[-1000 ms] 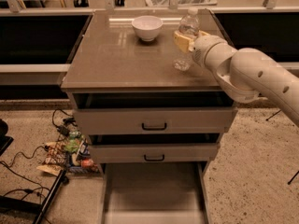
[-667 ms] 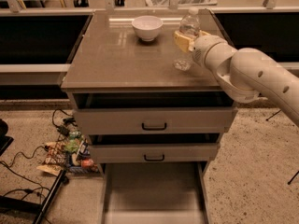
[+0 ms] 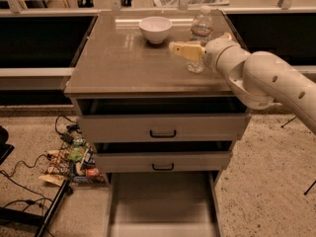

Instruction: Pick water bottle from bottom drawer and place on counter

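- Counter point(image 3: 123, 63), glossy grey-brown, forms the top of a cabinet with three drawers, seen from the front and above.
- The water bottle point(image 3: 201, 29) stands upright on the counter toward its right front, near a white bowl point(image 3: 155, 28) that sits to its left, the two apart.
- The gripper point(image 3: 200, 43) is at bottle height, at the end of a thick white arm point(image 3: 276, 83) that reaches in from the right.
- Its pale fingers point(image 3: 185, 51) look spread apart. One stretches leftward across the front of the bottle's lower half, and the other shows only as a small tip at the bottle's right. Whether either one touches the plastic cannot be told.
- The bottom drawer point(image 3: 160, 201) is pulled out at the foot of the cabinet.
- The bottle appears to be placed already, so the step in hand is probably letting go cleanly and backing away.
- To do this well, keep the jaws wide and draw the gripper back to the right, along the line of its own fingers.
- A sideways swing would likely sweep the front finger into the bottle.
- A tall, light bottle will probably tip at a slight nudge, so a slow, straight retreat is safest.
- Lift or turn the arm only once both fingertips are past the bottle.
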### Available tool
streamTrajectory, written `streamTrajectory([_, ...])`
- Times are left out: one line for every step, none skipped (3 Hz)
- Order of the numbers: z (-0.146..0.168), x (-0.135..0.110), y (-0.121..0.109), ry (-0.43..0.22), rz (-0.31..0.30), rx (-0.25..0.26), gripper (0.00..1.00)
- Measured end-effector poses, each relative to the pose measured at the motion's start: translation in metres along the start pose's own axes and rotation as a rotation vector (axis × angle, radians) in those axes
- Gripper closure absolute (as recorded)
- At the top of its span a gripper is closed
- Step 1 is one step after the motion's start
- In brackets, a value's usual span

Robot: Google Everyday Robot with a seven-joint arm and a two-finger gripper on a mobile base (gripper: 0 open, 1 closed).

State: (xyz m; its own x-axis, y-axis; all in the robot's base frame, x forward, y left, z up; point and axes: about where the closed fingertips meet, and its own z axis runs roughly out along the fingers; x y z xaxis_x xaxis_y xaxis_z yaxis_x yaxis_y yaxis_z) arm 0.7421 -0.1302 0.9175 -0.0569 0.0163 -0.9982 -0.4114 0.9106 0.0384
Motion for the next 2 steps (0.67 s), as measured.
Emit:
streamTrajectory([0.000, 0.000, 0.000, 0.000, 0.000, 0.000, 0.00])
streamTrajectory([-0.021, -0.010, -0.025, -0.018, -0.006, -0.006, 0.00])
